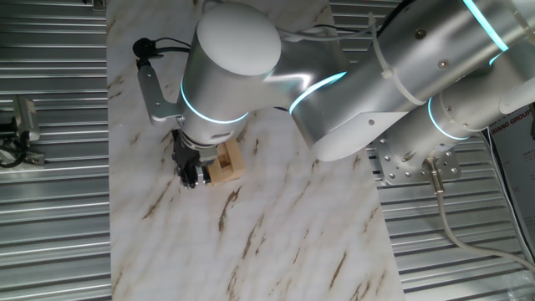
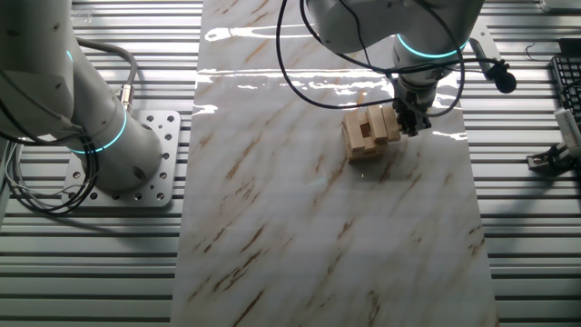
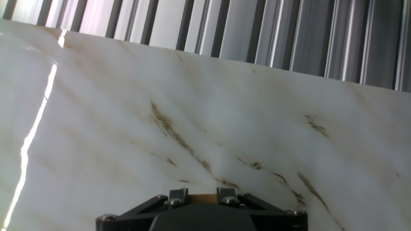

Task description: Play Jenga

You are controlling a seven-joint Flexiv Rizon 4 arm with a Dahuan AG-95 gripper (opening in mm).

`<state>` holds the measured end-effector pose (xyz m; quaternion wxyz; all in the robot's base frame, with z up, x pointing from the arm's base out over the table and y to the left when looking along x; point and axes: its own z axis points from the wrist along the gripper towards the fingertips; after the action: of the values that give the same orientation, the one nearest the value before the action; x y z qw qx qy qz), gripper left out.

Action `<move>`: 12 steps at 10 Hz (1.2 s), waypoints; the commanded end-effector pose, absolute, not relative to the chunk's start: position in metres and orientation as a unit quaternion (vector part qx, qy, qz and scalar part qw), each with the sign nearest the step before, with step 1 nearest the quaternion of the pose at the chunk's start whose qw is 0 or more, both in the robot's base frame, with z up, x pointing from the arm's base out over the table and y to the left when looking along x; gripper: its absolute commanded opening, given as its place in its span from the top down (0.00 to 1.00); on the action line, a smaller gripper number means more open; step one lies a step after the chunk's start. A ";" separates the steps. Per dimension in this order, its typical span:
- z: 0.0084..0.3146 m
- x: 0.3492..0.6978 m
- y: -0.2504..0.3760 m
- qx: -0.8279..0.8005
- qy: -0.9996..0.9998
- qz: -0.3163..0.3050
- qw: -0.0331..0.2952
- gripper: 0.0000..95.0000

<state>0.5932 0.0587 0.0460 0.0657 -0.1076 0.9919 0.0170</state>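
The Jenga stack is a small, low pile of light tan wooden blocks on the marbled table top. In the other fixed view the Jenga stack has one block jutting out on its right side. My gripper sits against that side, at the stack's height. In the first fixed view my gripper is at the stack's left. The hand view shows a tan block filling the gap between my two fingertips, so my gripper is shut on it. The rest of the stack is hidden there.
Ribbed metal flooring surrounds the table on all sides. The arm's base plate stands left of the table. A black camera on a bracket hangs off the wrist. A keyboard edge lies at the far right.
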 end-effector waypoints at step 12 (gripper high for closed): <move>0.045 0.592 0.061 -0.123 0.990 0.016 0.063 1.00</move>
<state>0.5916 0.0606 0.0451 0.0636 -0.1229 0.9903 0.0157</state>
